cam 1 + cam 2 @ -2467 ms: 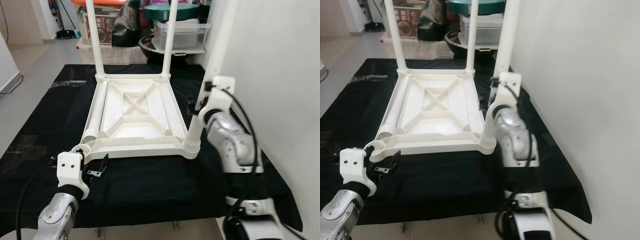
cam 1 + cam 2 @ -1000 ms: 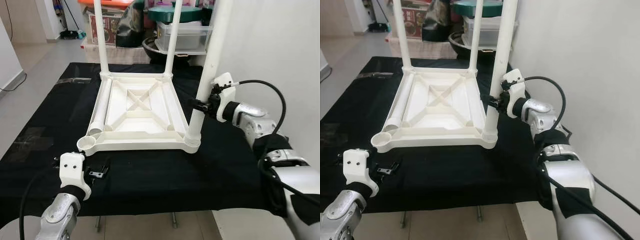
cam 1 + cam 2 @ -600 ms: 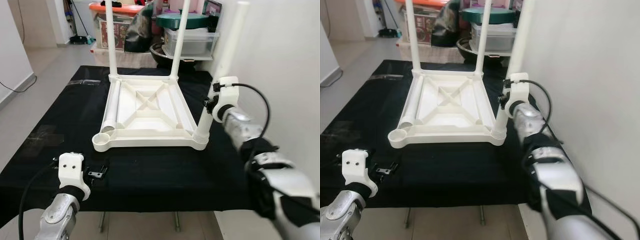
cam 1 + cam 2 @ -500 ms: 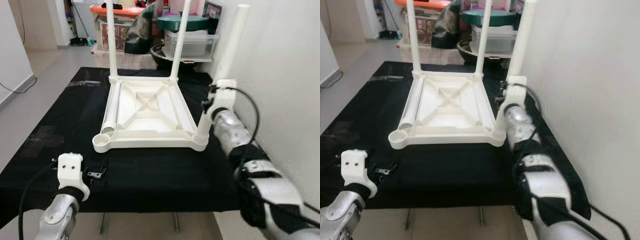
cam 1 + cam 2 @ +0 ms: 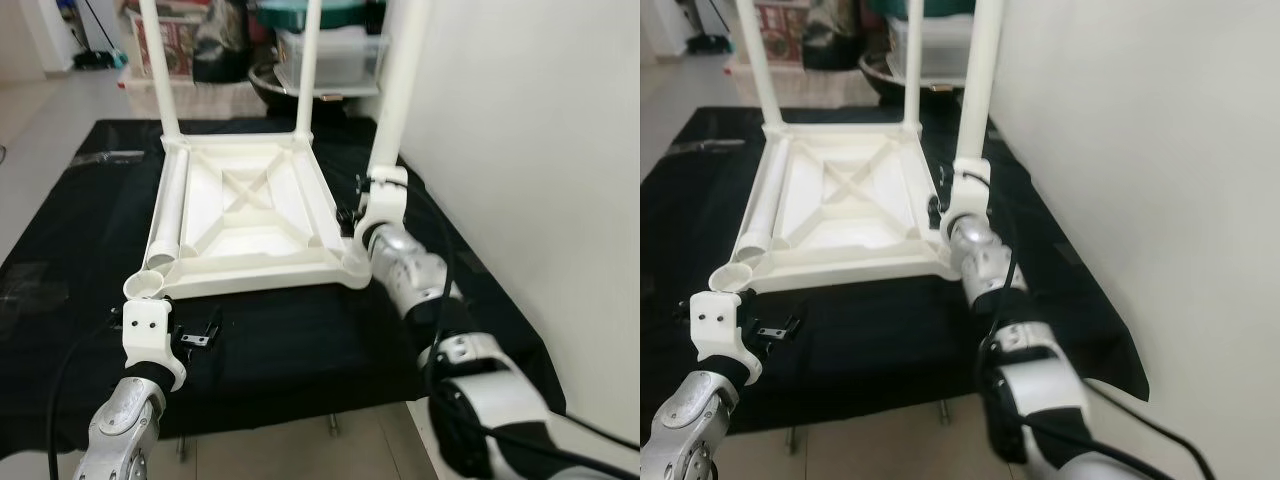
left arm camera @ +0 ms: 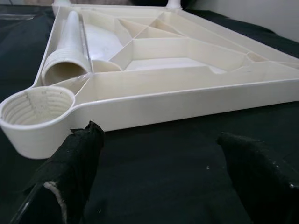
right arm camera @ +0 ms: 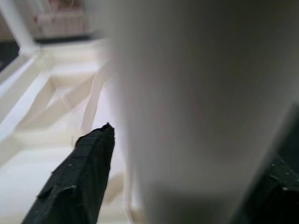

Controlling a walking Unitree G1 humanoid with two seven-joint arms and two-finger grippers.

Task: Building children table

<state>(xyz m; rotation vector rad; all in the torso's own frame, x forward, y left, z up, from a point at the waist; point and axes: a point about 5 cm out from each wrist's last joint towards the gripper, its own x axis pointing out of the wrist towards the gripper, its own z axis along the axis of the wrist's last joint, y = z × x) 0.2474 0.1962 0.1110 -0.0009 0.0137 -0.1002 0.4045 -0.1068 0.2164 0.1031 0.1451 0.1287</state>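
Bright, even light; blurred right-wrist foreground.

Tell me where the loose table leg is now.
The loose leg lies inside the upturned tabletop along its left edge, its open end beside the empty corner socket.

Our head stereo pair looks fwd/down over upturned table top (image 5: 240, 215) on black cloth (image 5: 300, 350). Our L wrist cam low, close to table edge; R wrist cam tight against leg (image 7: 187, 93).
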